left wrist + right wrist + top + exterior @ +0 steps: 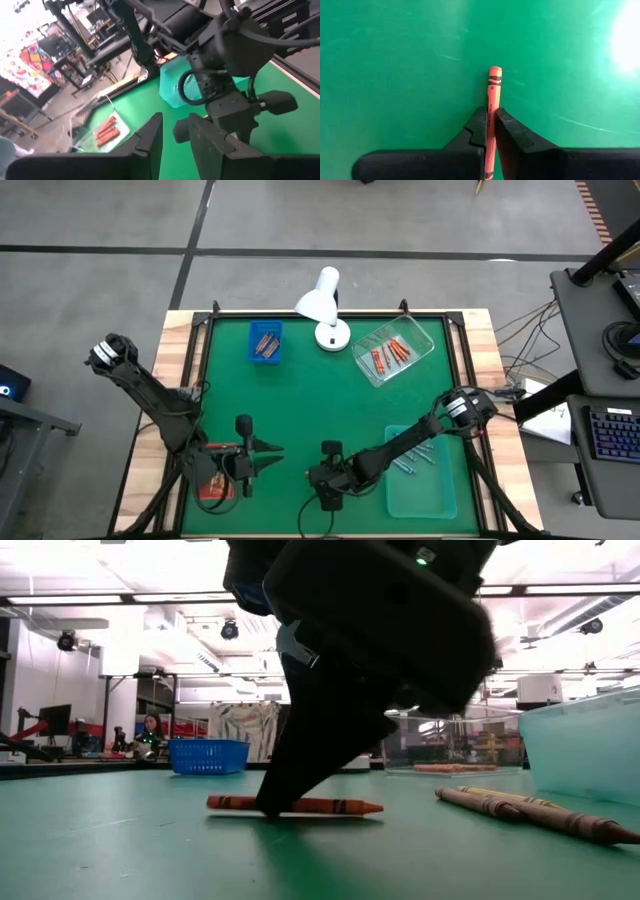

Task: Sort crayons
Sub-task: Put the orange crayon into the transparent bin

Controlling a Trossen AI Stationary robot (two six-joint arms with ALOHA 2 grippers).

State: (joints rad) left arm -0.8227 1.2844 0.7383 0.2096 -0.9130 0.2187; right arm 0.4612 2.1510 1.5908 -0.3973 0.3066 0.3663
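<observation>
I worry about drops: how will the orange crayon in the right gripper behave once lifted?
The orange crayon looks stiff and light. The right gripper pinches its narrow round body, so it may pivot or slip. If dropped on the flat green table, it would likely roll.

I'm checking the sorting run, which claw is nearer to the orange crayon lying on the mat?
Right. The right claw is shut on the orange crayon on the green mat. The left claw hangs to that crayon's left, apart from it.
</observation>
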